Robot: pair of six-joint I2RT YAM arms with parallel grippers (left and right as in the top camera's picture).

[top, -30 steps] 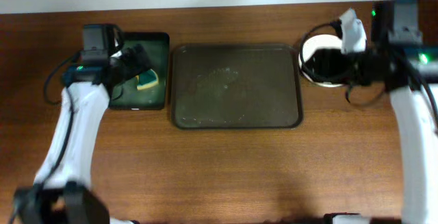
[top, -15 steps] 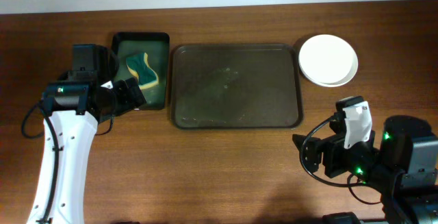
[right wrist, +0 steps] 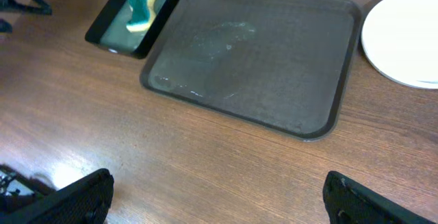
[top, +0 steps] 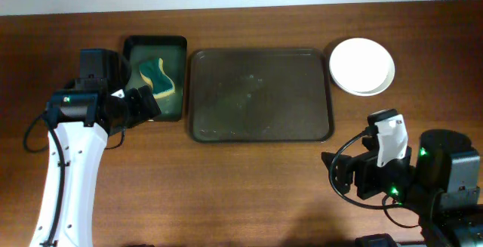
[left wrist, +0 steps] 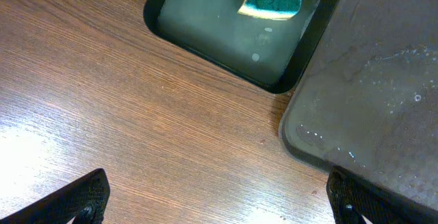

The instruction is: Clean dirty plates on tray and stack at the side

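The large dark brown rectangular tray (top: 260, 130) with rounded corners and a low rim lies in the middle of the brown wooden surface (top: 249, 194), its floor marked only by watery streaks and droplets. The round white shallow plates (top: 362, 66) sit stacked on the surface just beside the tray's far right corner, off the tray; how many are in the stack cannot be counted. Against the tray's left side stands a smaller, deeper black-green rectangular tray (top: 172, 103), with a teal and yellow sponge (top: 157, 77) lying in its far half. The left end effector (left wrist: 219, 200) hovers over bare wood just in front of that small tray's near edge, fingers spread wide and gripping nothing. The right end effector (right wrist: 219, 200) hangs above the surface at the near right, well apart from the plates, also fully spread and empty.
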